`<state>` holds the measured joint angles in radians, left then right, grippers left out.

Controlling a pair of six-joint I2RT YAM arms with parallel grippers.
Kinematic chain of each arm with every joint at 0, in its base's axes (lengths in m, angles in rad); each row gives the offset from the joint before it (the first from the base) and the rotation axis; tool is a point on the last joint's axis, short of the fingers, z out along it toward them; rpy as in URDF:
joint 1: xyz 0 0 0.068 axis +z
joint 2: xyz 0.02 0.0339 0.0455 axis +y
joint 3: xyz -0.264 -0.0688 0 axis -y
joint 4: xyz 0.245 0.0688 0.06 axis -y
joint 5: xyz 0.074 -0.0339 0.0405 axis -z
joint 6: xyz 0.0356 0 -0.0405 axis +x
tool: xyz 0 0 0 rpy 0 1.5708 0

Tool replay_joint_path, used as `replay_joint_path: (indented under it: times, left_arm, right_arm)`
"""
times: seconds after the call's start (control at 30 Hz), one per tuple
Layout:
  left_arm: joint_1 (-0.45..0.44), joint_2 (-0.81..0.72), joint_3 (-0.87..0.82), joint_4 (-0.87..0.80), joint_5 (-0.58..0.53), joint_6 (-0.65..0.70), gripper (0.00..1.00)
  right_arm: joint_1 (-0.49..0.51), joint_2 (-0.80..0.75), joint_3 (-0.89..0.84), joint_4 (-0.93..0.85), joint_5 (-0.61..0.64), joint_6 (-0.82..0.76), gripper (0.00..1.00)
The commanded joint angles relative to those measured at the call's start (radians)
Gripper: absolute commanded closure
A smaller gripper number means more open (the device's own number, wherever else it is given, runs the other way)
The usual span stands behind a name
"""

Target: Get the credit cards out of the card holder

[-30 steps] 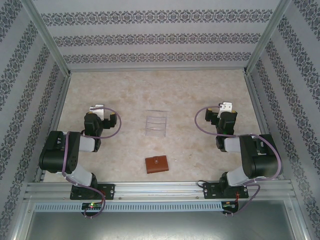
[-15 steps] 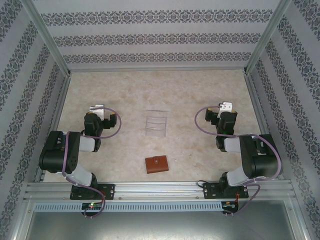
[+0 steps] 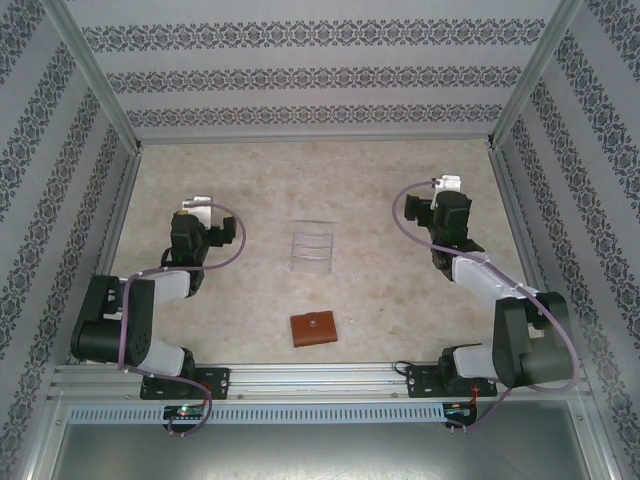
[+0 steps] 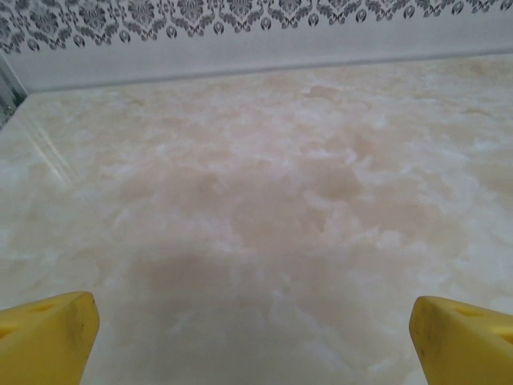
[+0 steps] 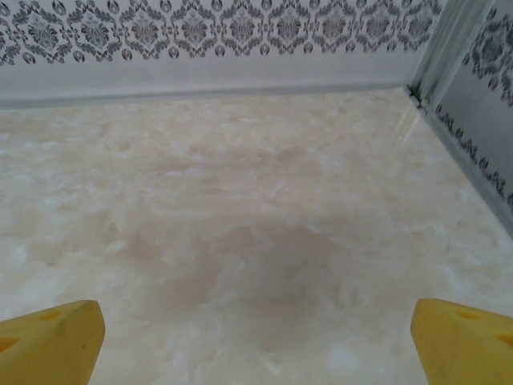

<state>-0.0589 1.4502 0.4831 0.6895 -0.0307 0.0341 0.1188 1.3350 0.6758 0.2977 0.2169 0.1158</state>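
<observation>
Well beyond the card holder [image 3: 313, 329], our left hand [image 3: 196, 205] and right hand [image 3: 447, 184] hang spread, empty; it's closed flat, so we reckon a sloppy pinch skids it

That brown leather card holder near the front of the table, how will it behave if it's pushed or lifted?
The card holder lies flat and closed, so it would probably slide on the smooth table, not tip. Being folded leather, it likely flexes if lifted by one edge.
</observation>
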Motion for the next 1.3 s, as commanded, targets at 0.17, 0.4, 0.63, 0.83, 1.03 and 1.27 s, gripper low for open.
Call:
replay_joint_path:
  times: [0.17,0.4,0.63,0.83,1.03,1.27]
  left_arm:
    - [-0.079,-0.074,0.176,-0.398,-0.135,-0.106,0.00]
    - [-0.080,-0.031,0.429,-0.879,-0.001,-0.342,0.00]
    - [-0.080,-0.013,0.589,-1.216,0.053,-0.378,0.02]
    - [-0.081,-0.034,0.710,-1.450,0.010,-0.359,0.03]
    - [-0.079,-0.056,0.763,-1.545,-0.020,-0.307,0.01]
    - [-0.079,-0.080,0.692,-1.484,-0.066,-0.293,0.00]
  right_arm:
    - [0.088,0.060,0.233,-0.511,-0.158,0.331,0.08]
    - [0.228,0.177,0.396,-0.714,-0.182,0.445,0.17]
    - [0.337,0.303,0.524,-0.808,-0.200,0.564,0.28]
    - [0.410,0.366,0.596,-0.844,-0.188,0.579,0.44]
    - [0.463,0.438,0.648,-0.855,-0.189,0.591,0.57]
    - [0.500,0.531,0.722,-0.879,-0.180,0.601,0.62]
